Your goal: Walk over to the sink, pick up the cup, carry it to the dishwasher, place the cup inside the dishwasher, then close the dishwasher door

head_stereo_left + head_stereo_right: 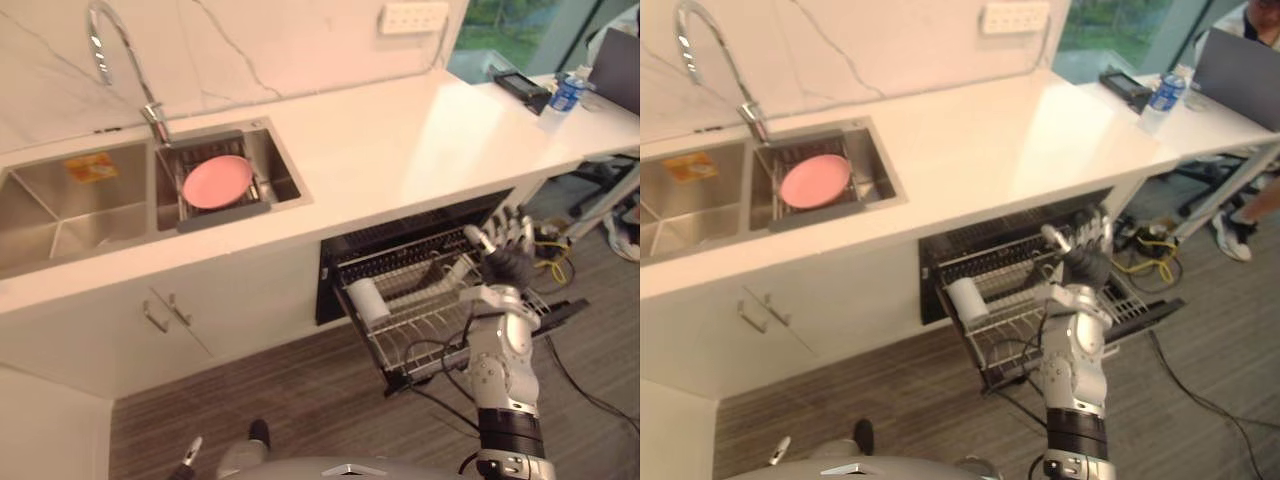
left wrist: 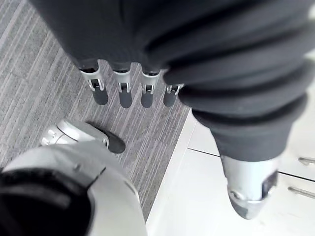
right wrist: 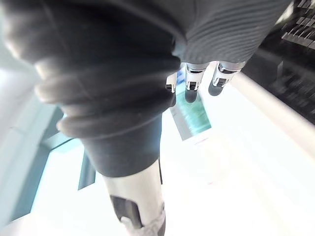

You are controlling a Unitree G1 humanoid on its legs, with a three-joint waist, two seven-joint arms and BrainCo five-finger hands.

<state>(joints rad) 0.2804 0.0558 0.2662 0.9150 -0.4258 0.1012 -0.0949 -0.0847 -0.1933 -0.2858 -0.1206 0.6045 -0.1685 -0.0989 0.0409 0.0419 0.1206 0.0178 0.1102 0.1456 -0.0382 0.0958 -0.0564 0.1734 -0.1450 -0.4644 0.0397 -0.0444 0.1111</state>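
Observation:
A white cup [image 1: 364, 299] lies on its side at the left end of the wire rack [image 1: 420, 325], which is pulled out of the open dishwasher [image 1: 420, 235] under the counter. My right hand [image 1: 505, 246] is raised over the rack's right part, well to the right of the cup, open with fingers [image 3: 192, 82] spread and nothing in it. The dishwasher door [image 1: 562, 311] hangs down low behind that hand. My left hand [image 2: 124, 95] hangs by my side over the floor, fingers straight and holding nothing.
A double sink [image 1: 60, 215] with a curved faucet [image 1: 110, 50] sits at the left; a pink plate [image 1: 217, 181] rests in its right basin. On the far right, the white counter [image 1: 400, 130] carries a water bottle [image 1: 566, 92] and a laptop [image 1: 1240, 75]; a person's shoe [image 1: 1227, 235] shows below it.

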